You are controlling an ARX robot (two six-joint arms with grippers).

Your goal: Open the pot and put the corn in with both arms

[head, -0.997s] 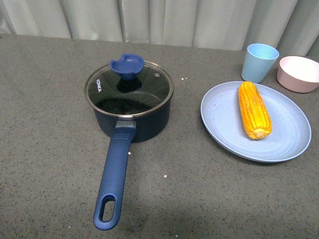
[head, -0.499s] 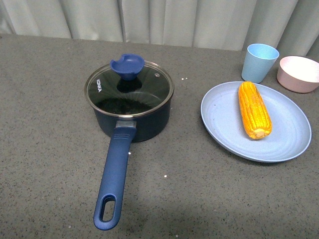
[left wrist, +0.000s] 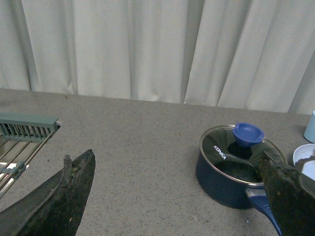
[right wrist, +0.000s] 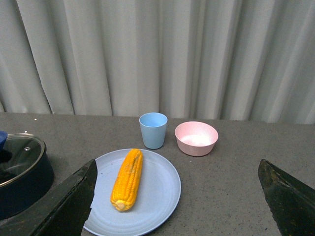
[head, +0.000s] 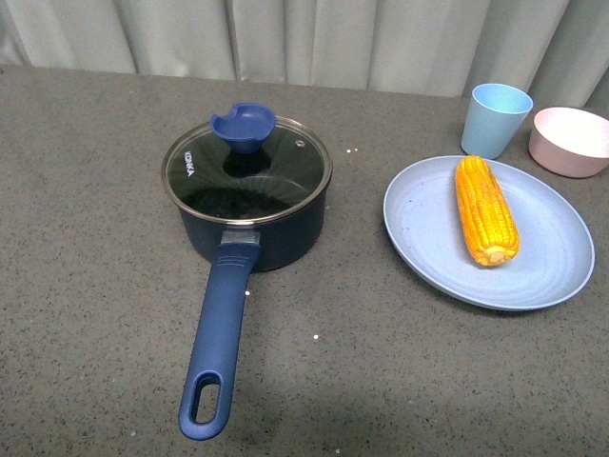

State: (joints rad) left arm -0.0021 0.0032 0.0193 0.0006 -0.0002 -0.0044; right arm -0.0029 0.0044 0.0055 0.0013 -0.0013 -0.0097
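The dark navy pot (head: 249, 214) stands on the grey table, closed by a glass lid (head: 247, 171) with a blue knob (head: 244, 127); its long blue handle (head: 217, 338) points toward me. The corn (head: 485, 209) lies on a pale blue plate (head: 433, 233) at the right. Neither arm shows in the front view. My left gripper (left wrist: 177, 196) is open and empty, well short of the pot (left wrist: 224, 182). My right gripper (right wrist: 179, 196) is open and empty, with the corn (right wrist: 127, 179) ahead near one finger.
A pale blue cup (head: 495, 119) and a pink bowl (head: 569, 141) stand behind the plate. A grey curtain hangs along the table's far edge. A green rack (left wrist: 24, 130) shows at the edge of the left wrist view.
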